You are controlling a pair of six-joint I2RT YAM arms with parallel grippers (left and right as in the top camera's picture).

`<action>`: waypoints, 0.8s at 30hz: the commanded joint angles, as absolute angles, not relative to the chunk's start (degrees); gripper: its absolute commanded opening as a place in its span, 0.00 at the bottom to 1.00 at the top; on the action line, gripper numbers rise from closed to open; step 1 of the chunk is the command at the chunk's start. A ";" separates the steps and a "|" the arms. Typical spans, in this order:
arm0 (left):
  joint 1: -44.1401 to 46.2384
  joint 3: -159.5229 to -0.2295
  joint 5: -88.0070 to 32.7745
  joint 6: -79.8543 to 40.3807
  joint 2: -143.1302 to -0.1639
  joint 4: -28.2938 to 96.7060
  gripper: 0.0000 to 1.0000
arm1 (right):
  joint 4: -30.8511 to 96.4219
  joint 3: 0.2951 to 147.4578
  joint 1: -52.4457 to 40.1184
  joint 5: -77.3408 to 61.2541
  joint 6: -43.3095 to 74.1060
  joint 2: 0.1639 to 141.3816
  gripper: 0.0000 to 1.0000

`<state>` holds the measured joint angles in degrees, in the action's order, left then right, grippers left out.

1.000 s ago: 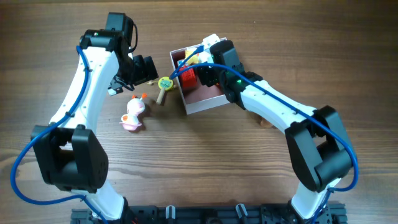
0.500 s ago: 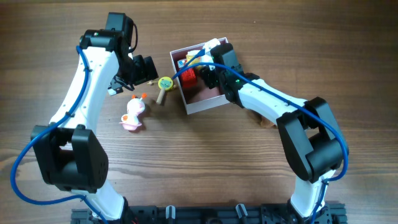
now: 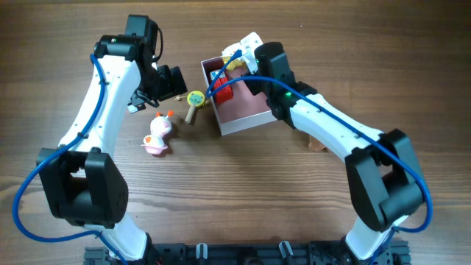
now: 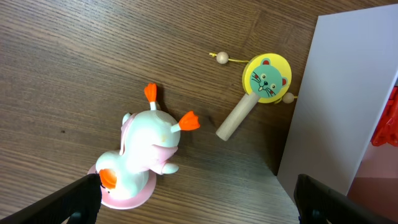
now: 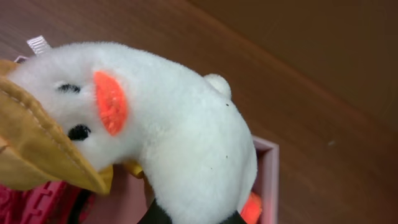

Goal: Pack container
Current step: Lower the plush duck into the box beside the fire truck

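The jaws of the left gripper [image 3: 171, 82] stand wide apart with nothing between them, hanging above the table [image 3: 243, 191] to the left of the container [image 3: 243, 124]. Those of the right gripper [image 3: 252, 57] are closed on a white plush duck [image 5: 180, 137] with an orange bill and a tan hat. Nearest the robot's base, a white-and-pink duck figure [image 4: 140, 158] with orange feet lies on the bare wood. Just beyond it lies a yellow drum rattle [image 4: 267, 78] with a cat face and a wooden handle, close beside the container's white left wall. The container sits past the table's middle. The near part of its pink floor is bare, and a red toy [image 3: 223, 88] lies in the far left part with something blue beside it. The plush duck hangs over the far wall.
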<state>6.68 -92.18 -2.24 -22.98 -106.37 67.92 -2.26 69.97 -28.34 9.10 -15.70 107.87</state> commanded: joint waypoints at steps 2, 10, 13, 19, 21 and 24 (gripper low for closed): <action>6.52 -91.83 -1.89 -22.87 -105.75 67.90 1.00 | -0.75 71.02 -28.32 11.60 -28.25 106.63 0.04; 6.52 -91.83 -1.89 -22.90 -105.75 67.90 1.00 | 1.41 71.02 -28.34 9.30 -40.18 106.65 0.04; 6.52 -91.81 -1.89 -22.90 -105.75 67.90 1.00 | 2.11 70.98 -28.32 7.84 -41.08 106.65 0.04; 6.52 -91.81 -1.91 -22.90 -105.78 67.90 1.00 | 2.37 70.87 -28.32 7.27 -42.04 109.06 0.04; 6.52 -91.81 -1.89 -22.90 -105.75 67.90 1.00 | 2.20 70.87 -28.32 7.29 -42.04 110.41 0.04; 6.52 -91.83 -1.89 -22.90 -105.78 67.92 1.00 | 1.39 70.87 -28.32 7.49 -41.82 111.44 0.04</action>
<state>6.68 -92.18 -2.24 -22.98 -106.37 67.90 2.28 70.08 -28.34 7.99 -41.28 109.03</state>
